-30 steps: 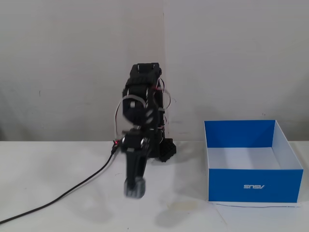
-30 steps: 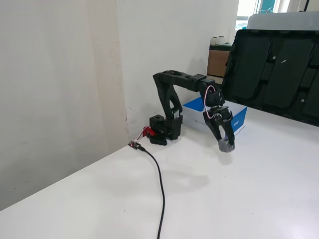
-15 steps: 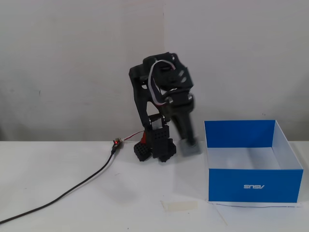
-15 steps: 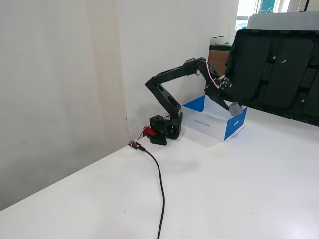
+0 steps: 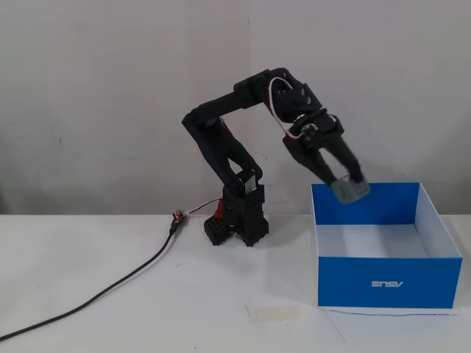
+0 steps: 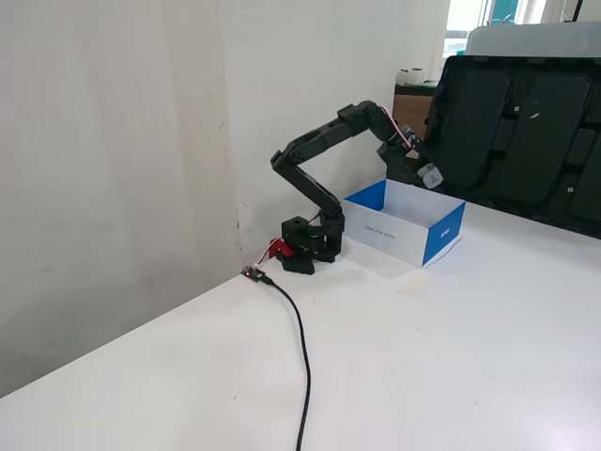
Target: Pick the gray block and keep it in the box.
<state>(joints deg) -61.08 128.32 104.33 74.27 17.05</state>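
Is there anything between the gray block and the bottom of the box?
No, only air. In both fixed views the gray block hangs in the gripper above the box, whose white inside looks empty.

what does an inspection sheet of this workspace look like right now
surface: white table, mostly bare
job's things: small gray cube block held in the air over the large blue cardboard box, whose white inside looks empty
clutter: pale tape strip on the table in front of the box
grippers: black two-finger gripper shut on the block
cables: black cable runs across the table to the arm base
surroundings: plain wall; large black panel behind the table
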